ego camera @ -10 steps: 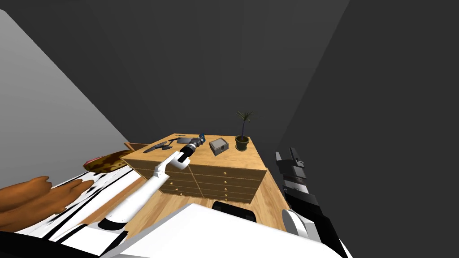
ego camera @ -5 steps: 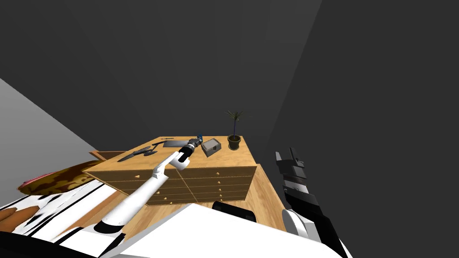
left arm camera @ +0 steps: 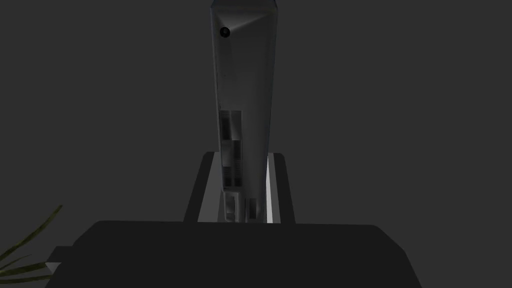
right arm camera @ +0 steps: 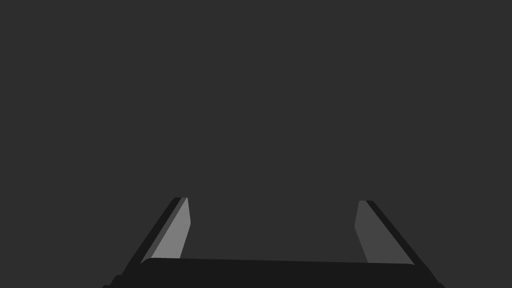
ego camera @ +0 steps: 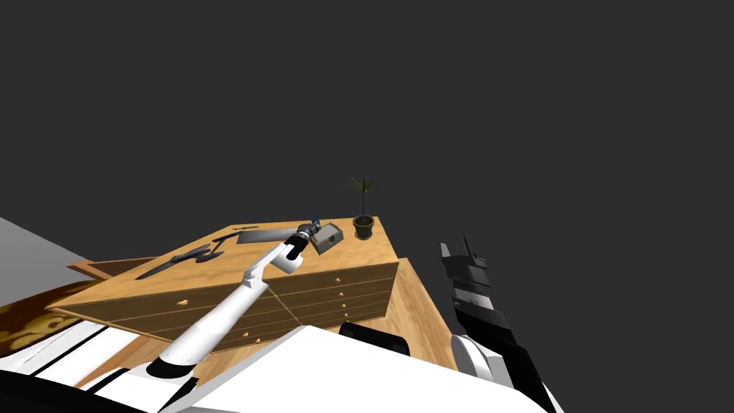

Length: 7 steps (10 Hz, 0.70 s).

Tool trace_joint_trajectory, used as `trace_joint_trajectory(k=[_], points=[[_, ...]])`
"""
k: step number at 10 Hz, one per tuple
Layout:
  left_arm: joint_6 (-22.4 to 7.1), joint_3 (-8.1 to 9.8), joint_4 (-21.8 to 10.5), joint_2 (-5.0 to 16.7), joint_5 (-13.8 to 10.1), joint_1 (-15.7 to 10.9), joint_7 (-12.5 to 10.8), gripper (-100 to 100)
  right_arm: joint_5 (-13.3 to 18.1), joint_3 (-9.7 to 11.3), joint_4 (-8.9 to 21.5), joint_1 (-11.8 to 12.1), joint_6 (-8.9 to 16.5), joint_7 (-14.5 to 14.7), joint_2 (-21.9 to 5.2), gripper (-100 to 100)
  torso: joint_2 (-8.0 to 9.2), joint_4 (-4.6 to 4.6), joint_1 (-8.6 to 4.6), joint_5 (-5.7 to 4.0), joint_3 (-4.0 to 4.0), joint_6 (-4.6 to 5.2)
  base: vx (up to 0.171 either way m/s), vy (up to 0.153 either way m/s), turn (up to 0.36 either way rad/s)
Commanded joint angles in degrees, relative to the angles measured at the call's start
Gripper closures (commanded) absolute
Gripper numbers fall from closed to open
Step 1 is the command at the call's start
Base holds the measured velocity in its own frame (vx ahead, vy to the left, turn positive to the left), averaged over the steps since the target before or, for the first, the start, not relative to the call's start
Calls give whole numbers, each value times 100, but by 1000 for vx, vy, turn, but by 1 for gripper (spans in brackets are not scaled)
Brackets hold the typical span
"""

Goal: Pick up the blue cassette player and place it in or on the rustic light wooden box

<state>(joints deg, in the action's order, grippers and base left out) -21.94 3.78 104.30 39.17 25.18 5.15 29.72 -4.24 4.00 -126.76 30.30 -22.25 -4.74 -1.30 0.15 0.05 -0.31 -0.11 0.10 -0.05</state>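
Left pincer (ego camera: pixel 312 227): at the end of the outstretched left arm, over the top of the wooden chest of drawers (ego camera: pixel 215 301). Its fingers are closed in on the cassette player.
Grip, left wrist view: the two fingers (left arm camera: pixel 202 190) press the flat sides of the cassette player (left arm camera: pixel 245 100), which stands up between them as a tall, narrow slab, edge-on. Its lower end sits deep between the fingers, against the pincer's dark body.
Cassette player, colour: dark grey in the left wrist view. In the head view a small blue tip (ego camera: pixel 316 219) shows beyond the pincer.
Cassette player, place: held in the pincer just beside the box (ego camera: pixel 327 236), on the side away from the potted plant (ego camera: pixel 363 224). Whether it touches the box cannot be told.
Box: small, greyish with a pale rim, on the chest's top between the pincer and the plant.
Other things on the chest: a dark flat slab (ego camera: pixel 256 236) and some dark slender pieces (ego camera: pixel 188 257) further along.
Right pincer (ego camera: pixel 456 247): raised at the robot's right, well apart from the chest. Its fingers (right arm camera: pixel 175 230) stand wide apart with nothing between them.
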Motion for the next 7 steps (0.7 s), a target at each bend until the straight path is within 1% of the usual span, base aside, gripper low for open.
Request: trace_joint_trajectory(k=[1,2,3,4,5,7], points=[[-163,16,32,-14,85,49,-86,100,0,0,0,0,0,0,0,0,0,0,0,0,0,0,-6,-41,-116],[-282,23,50,-36,164,81,-151,100,0,0,0,0,0,0,0,0,2,1,2,0,2,-2,-6,-37,-115],[-315,25,56,-43,188,91,-170,100,0,0,0,0,0,0,0,0,4,2,4,1,3,-5,-9,-25,-113],[-280,23,67,-35,161,96,-146,100,0,0,0,0,0,0,0,0,5,3,9,2,4,-4,-7,-7,-21],[-292,20,66,-37,166,96,-153,-100,0,-1,0,1,0,0,0,0,7,5,17,3,6,-9,0,0,0],[-291,20,66,-37,166,96,-152,-100,0,-1,0,1,0,0,-1,0,8,5,22,4,7,-9,0,0,0]])
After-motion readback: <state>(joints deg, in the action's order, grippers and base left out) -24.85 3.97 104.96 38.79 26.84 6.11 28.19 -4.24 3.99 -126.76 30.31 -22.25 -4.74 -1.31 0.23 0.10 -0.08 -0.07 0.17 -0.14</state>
